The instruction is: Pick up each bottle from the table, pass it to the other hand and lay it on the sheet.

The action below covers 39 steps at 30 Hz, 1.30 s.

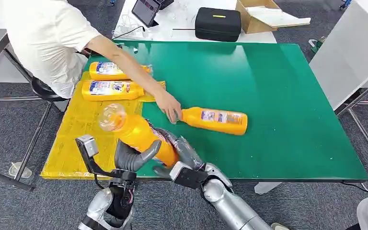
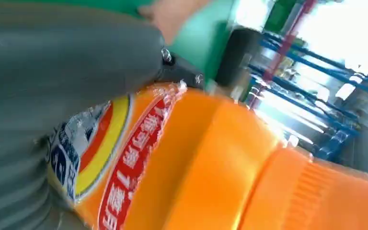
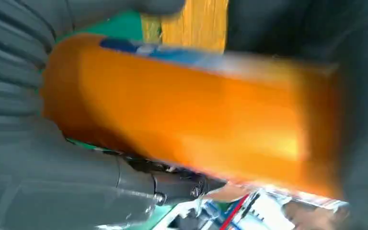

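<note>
Head view | I see the orange plastic bottle point(image 1: 139, 134) gripped by both left robot hand point(image 1: 133, 157) and right robot hand point(image 1: 184, 153), above green table point(image 1: 292, 120) near yellow sheet point(image 1: 76, 139) | person's hand point(image 1: 168, 106) touches another bottle point(image 1: 215, 120).

bottles point(image 1: 109, 89): 4 | sheet point(image 1: 72, 143): 1 | table point(image 1: 278, 96): 1 | person point(image 1: 48, 38): 1

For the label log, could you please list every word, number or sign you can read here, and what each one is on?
"7", in white on the red band of the label: held orange bottle, left wrist view; the Chinese characters beside it are too blurred to read.
Labels on the two bottles on the yellow sheet and on the bottle on the green table: too small.
Yellow mark on the black case: illegible.
</note>
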### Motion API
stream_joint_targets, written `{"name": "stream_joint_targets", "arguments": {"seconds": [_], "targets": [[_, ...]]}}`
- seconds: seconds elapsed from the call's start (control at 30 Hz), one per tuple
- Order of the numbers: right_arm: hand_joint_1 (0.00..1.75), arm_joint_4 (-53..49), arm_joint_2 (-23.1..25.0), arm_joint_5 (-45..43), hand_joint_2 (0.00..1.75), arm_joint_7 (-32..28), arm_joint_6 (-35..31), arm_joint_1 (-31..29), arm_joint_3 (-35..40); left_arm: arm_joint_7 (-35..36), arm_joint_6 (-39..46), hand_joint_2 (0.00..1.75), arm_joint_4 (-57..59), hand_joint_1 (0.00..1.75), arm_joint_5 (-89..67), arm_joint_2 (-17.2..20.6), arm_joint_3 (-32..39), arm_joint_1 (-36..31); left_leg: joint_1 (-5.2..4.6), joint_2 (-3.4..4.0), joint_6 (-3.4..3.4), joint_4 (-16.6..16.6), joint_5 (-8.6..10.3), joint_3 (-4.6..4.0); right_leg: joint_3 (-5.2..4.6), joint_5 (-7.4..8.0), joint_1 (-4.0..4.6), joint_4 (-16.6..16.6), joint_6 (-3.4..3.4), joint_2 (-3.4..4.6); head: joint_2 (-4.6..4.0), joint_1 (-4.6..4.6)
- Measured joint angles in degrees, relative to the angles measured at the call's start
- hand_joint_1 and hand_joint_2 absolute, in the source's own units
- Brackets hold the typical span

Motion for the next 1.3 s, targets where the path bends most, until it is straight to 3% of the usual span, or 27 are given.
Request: {"name": "stream_joint_targets", "arguments": {"seconds": [0.07, 0.17, 0.27, 0.33, 0.47, 0.53, 0.67, 0.73, 0.77, 0.8, 0.83, 0.87, 0.97, 1.1, 1.13, 1.17, 1.2, 1.23, 1.3], "targets": [[0.0, -0.9, 0.2, 0.7, 0.0, -0.8, -4.1, 0.9, -0.3, -0.5, 3.7, 1.75, -0.2, 1.75, -3.6, 0.0, 0.2, -0.1, 0.0, 0.0, 0.0, 0.0, 0.0, 0.0, 0.0, 0.0, 0.0, 0.0, 0.0, 0.0, 0.0, 0.0], [0.0, -2.6, 0.3, 5.9, 0.0, -2.7, -18.8, 2.6, -1.9, -0.6, 10.1, 1.75, -0.8, 1.75, -9.6, 0.6, 1.8, -0.1, 0.0, -0.01, 0.0, 0.0, -0.01, 0.0, 0.0, -0.01, 0.0, 0.0, 0.0, -0.01, 0.0, 0.02], [0.0, -5.0, 0.4, 20.1, 0.0, -3.7, -32.9, 5.1, -5.9, -0.9, 19.8, 1.75, -1.7, 1.75, -19.2, 2.1, 4.1, -0.2, 0.0, 0.0, -0.01, 0.0, -0.01, 0.0, -0.03, -0.01, 0.0, 0.0, -0.01, 0.0, 0.02, 0.04], [0.0, -7.6, 0.5, 30.4, 0.0, -4.0, -34.4, 7.4, -11.4, -0.9, 24.8, 1.75, -2.4, 1.75, -25.1, 3.4, 5.9, -0.7, 0.0, -0.01, 0.0, 0.0, -0.01, -0.01, -0.01, -0.01, 0.0, 0.0, -0.01, -0.01, 0.0, -0.02], [0.0, -10.0, 0.5, 32.1, 0.0, -4.1, -34.8, 9.4, -17.4, -0.4, 27.0, 1.75, -3.2, 1.75, -28.1, 4.8, 7.9, -1.2, 0.0, -0.09, 0.01, 0.0, 0.01, -0.02, 0.0, -0.01, 0.0, 0.0, -0.01, -0.12, 0.0, 0.04], [0.0, -11.8, 0.9, 38.7, 0.0, -4.2, -34.9, 10.6, -21.1, 1.3, 30.7, 1.75, -3.2, 1.75, -34.5, 5.3, 8.7, -1.2, -0.01, -0.06, 0.01, 0.0, 0.01, -0.01, -0.01, 0.02, -0.02, 0.0, 0.01, -0.11, 0.0, 0.04], [0.0, -15.6, 1.0, 43.4, 0.0, -4.2, -34.9, 13.3, -28.9, 9.6, 34.9, 1.75, -2.8, 1.75, -54.8, 7.7, 10.4, -1.6, -0.02, -0.13, 0.01, 0.0, 0.01, -0.01, 0.0, -0.01, -0.02, 0.0, 0.0, -0.14, 0.0, 0.02], [0.0, -17.3, 1.0, 44.8, 0.0, -4.1, -35.0, 14.3, -31.9, 17.4, 32.6, 1.75, -0.8, 1.75, -72.2, 9.7, 11.1, -3.0, -0.02, -0.11, 0.01, 0.0, 0.01, 0.0, 0.02, -0.01, -0.01, 0.0, 0.0, -0.13, 0.0, 0.04], [0.0, -17.9, 1.0, 46.2, 0.0, -3.9, -35.0, 14.7, -33.2, 20.4, 29.1, 1.75, 0.6, 1.55, -76.5, 10.6, 11.5, -4.0, -0.01, -0.1, 0.01, 0.0, 0.0, 0.0, 0.02, -0.01, -0.01, 0.0, -0.01, -0.13, 0.02, 0.02], [0.0, -17.9, 1.0, 47.5, 0.0, -3.2, -35.0, 14.9, -34.1, 22.2, 25.9, 1.75, 2.0, 1.68, -78.3, 11.2, 11.7, -4.8, -0.01, -0.1, 0.01, 0.0, 0.0, 0.02, 0.01, 0.0, -0.01, 0.0, -0.01, -0.12, 0.02, 0.02], [0.0, -17.9, 0.9, 49.1, 0.0, -2.3, -35.0, 15.3, -34.7, 23.2, 23.2, 1.75, 3.3, 1.69, -78.5, 11.7, 11.8, -5.4, -0.01, -0.05, 0.0, 0.0, 0.0, 0.02, -0.02, 0.0, 0.0, 0.0, -0.02, -0.11, 0.0, 0.02], [0.0, -17.8, 0.7, 50.6, 1.75, -0.7, -35.0, 15.6, -34.9, 23.8, 20.5, 1.75, 4.9, 1.75, -78.8, 12.1, 11.8, -6.1, 0.0, -0.02, 0.0, 0.0, 0.0, 0.02, -0.04, 0.01, 0.01, 0.0, -0.02, -0.11, 0.0, 0.0], [0.0, -16.5, -1.0, 51.4, 1.75, 5.0, -35.0, 15.4, -33.9, 24.7, 10.9, 1.75, 10.5, 1.75, -80.1, 13.0, 11.5, -9.3, 0.0, -0.04, 0.0, 0.0, 0.04, 0.01, 0.0, 0.02, 0.0, 0.0, -0.02, -0.12, 0.0, 0.04], [0.0, -13.7, -2.9, 48.4, 1.75, 5.9, -35.0, 13.9, -31.3, 24.8, 4.2, 1.75, 20.0, 1.75, -82.1, 13.8, 9.4, -14.3, -0.01, -0.03, 0.02, 0.0, 0.06, 0.0, -0.01, 0.06, -0.01, 0.0, 0.01, -0.11, 0.0, 0.02], [0.0, -12.8, -3.0, 47.3, 1.75, 5.4, -35.0, 13.6, -30.7, 24.5, 2.9, 1.75, 22.8, 1.55, -82.1, 13.8, 8.7, -15.7, -0.01, -0.03, 0.02, 0.0, 0.06, 0.0, 0.0, 0.06, -0.01, 0.0, 0.01, -0.11, 0.0, 0.02], [0.0, -12.0, -3.0, 46.6, 1.75, 5.0, -35.0, 13.1, -30.1, 24.0, 1.8, 1.75, 25.1, 0.84, -81.9, 13.9, 8.2, -17.0, -0.01, -0.03, 0.02, 0.0, 0.06, 0.0, 0.0, 0.06, -0.01, 0.0, 0.01, -0.12, 0.0, 0.04], [0.0, -11.4, -3.1, 45.9, 1.75, 4.5, -35.0, 12.7, -29.6, 23.3, 0.7, 1.75, 27.1, 0.84, -81.2, 13.9, 7.9, -18.0, -0.01, -0.03, 0.02, 0.0, 0.06, 0.0, 0.0, 0.06, -0.01, 0.0, 0.01, -0.12, 0.0, 0.02], [0.0, -10.7, -3.1, 45.0, 1.75, 3.9, -35.0, 12.3, -29.1, 22.4, -0.3, 1.75, 28.9, 0.0, -80.5, 13.9, 7.6, -19.1, -0.01, -0.03, 0.01, 0.0, 0.05, 0.01, 0.02, 0.06, -0.01, 0.0, 0.01, -0.12, 0.0, 0.02], [0.0, -9.1, -3.1, 43.6, 1.75, 2.9, -35.0, 11.3, -28.2, 21.5, -2.6, 1.75, 32.5, 0.0, -78.7, 13.9, 7.1, -21.7, -0.01, -0.08, 0.01, 0.0, 0.05, 0.04, 0.08, 0.03, -0.01, 0.0, -0.01, -0.14, 0.02, 0.02]]}}
